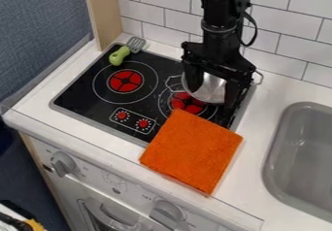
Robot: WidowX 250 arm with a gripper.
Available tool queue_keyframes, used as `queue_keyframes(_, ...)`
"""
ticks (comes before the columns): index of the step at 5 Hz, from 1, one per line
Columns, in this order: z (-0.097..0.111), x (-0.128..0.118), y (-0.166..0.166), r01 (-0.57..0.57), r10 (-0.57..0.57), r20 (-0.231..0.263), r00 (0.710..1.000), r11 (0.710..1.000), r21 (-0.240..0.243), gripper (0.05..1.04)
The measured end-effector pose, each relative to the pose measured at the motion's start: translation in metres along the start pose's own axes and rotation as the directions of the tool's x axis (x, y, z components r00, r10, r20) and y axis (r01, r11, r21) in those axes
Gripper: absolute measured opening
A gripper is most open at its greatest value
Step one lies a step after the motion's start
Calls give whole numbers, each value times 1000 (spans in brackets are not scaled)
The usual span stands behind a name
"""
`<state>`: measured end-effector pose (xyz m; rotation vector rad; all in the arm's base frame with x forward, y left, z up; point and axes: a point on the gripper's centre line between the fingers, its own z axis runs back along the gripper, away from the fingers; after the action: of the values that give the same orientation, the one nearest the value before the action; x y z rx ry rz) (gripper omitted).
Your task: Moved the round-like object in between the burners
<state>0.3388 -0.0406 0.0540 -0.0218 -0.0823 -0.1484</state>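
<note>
The black gripper (212, 85) hangs from the top edge over the right rear part of the black stove top (84, 95), right at a round silver metal pot (208, 88). Thin wire handles stick out at the pot's left and right. Parts of the pot are hidden behind the gripper, and whether it is held cannot be made out. It overlaps the rear of the right burner (187, 103). The left burner (125, 80) lies uncovered, to the left of the pot.
An orange folded cloth (192, 150) covers the stove's front right corner and part of the white counter (264, 121). A spatula with a green handle (119, 55) lies at the back left. To the right is a grey sink (305, 152); a tiled wall (275, 43) stands behind.
</note>
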Motion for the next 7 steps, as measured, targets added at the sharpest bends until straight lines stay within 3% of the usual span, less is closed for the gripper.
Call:
queue_keyframes(1,-9,-3,0,-4,4,-28,1000,1000,-1,1001)
queue_keyframes(4,15,17,52,-174,173,31,984,985,20,1001)
queue_keyframes(5,12,28,75,-220,219,65,974,975,20,1001)
queue_keyframes(7,-5,36,99,-273,252,240,937,960,56,1001)
